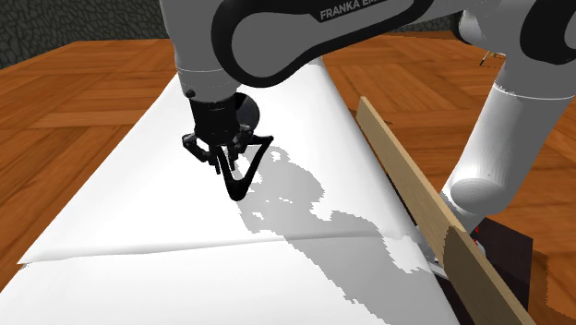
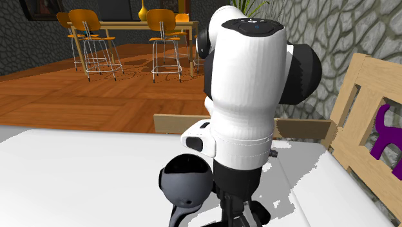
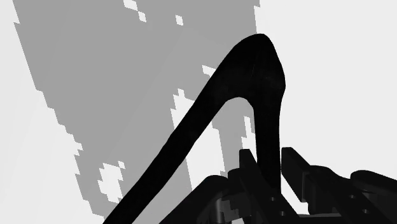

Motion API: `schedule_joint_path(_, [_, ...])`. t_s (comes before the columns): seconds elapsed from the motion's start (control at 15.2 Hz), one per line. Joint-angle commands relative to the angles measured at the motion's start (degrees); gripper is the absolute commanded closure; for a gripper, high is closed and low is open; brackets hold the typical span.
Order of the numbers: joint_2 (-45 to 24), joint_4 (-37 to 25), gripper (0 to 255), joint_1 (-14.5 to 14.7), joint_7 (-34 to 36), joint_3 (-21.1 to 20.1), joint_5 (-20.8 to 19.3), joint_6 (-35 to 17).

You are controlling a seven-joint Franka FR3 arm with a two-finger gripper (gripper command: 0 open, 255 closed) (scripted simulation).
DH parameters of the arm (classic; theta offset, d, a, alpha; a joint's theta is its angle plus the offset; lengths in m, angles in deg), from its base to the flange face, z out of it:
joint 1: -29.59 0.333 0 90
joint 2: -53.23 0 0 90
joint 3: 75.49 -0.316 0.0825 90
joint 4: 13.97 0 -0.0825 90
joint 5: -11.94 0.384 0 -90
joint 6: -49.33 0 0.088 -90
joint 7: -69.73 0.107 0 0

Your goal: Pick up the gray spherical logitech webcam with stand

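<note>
Clamps one thin leg of the black stand in the gripper; drawn in almost fully, with the fingers pressed against either side of that leg and nothing else between them. Seen from the wrist, arches away from the gripper as a narrow loop, long axis running on past the fingertips; in the shoulder view, hangs from the gripper as a black triangle, stand tapering to a point below it, close over the white bed; cannot tell whether touching the bed or just clear of it. Puts the webcam, a dark grey ball, not under the gripper but just beside it, up level with the palm. Probably calls for a straight rise from here; judged risky only in that the ball's weight sits off to one side of the gripper and could swivel on so slim a leg.
</note>
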Motion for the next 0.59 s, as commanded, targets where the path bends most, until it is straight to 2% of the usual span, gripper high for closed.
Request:
schedule_joint_path(0.0, [0.0,0.1,255,0.0,0.0,0.0,0.0,0.0])
schedule_joint_path(0.33, [-0.5,-0.2,255,0.1,0.2,0.0,-0.4,-0.1])
schedule_joint_path(0.53, [-0.5,-2.4,255,0.2,0.2,0.0,-0.3,2.2])
